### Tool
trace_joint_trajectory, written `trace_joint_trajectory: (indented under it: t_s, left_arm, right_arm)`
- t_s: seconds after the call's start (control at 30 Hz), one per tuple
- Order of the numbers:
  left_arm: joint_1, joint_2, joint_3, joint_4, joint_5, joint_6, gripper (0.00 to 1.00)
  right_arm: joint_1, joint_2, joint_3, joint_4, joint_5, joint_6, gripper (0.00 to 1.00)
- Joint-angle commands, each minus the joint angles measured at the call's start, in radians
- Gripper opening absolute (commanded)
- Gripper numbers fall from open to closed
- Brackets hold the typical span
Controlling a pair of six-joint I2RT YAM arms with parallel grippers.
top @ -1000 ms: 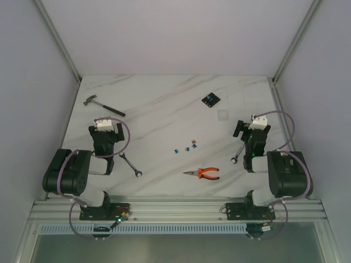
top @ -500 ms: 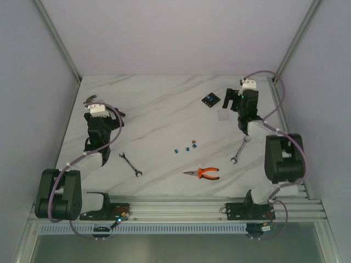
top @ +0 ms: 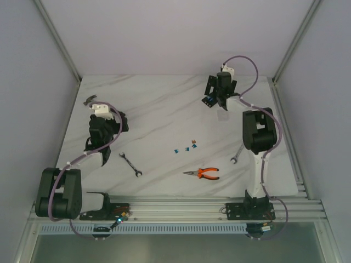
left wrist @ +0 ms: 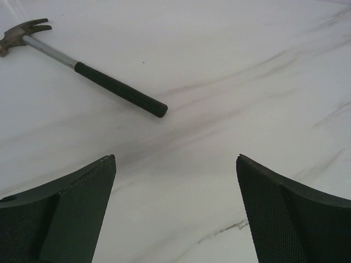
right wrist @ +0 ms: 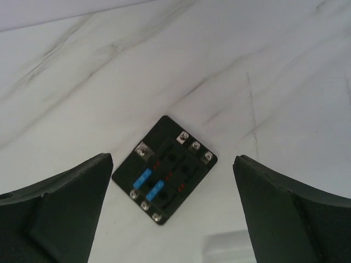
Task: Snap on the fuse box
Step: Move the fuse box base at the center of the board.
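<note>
Black fuse box (right wrist: 164, 170): one; wrenches (top: 130, 164) (top: 237, 155): two; left pincer (left wrist: 175, 159), right pincer (right wrist: 173, 156) gape empty.

The right arm, folded near its base a second ago, now stretches to the far side of the table (top: 164, 120). The right gripper (right wrist: 174, 158) hangs wide open over the fuse box (right wrist: 164, 170), which it had only drawn alongside half a second before. The left arm has kept much the same pose, holding the left gripper (left wrist: 175, 159) up near the hammer (left wrist: 118, 90), with only a slight shift in the last half second.
</note>
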Motion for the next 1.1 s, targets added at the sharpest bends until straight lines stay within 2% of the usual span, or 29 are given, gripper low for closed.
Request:
trace_joint_trajectory:
  t_s: [0.0,0.17,0.43,0.73,1.07]
  left_arm:
    - [0.003,-0.013,0.014,0.0,0.043,-0.011,1.0]
    - [0.003,-0.024,0.01,0.003,0.064,-0.016,1.0]
    - [0.003,-0.025,0.0,0.018,0.124,-0.067,1.0]
    - [0.001,-0.068,-0.042,0.039,0.203,-0.157,1.0]
    - [-0.036,-0.104,-0.089,0.047,0.262,-0.247,1.0]
  right_arm:
    - [0.007,0.105,0.14,-0.145,0.129,0.12,0.98]
    - [0.025,0.176,0.228,-0.202,0.127,0.161,0.93]
    - [0.061,0.207,0.242,-0.235,0.077,0.164,0.83]
    - [0.129,0.2,0.189,-0.241,0.049,0.071,0.7]
    - [0.272,0.132,0.052,-0.172,-0.145,-0.106,0.69]
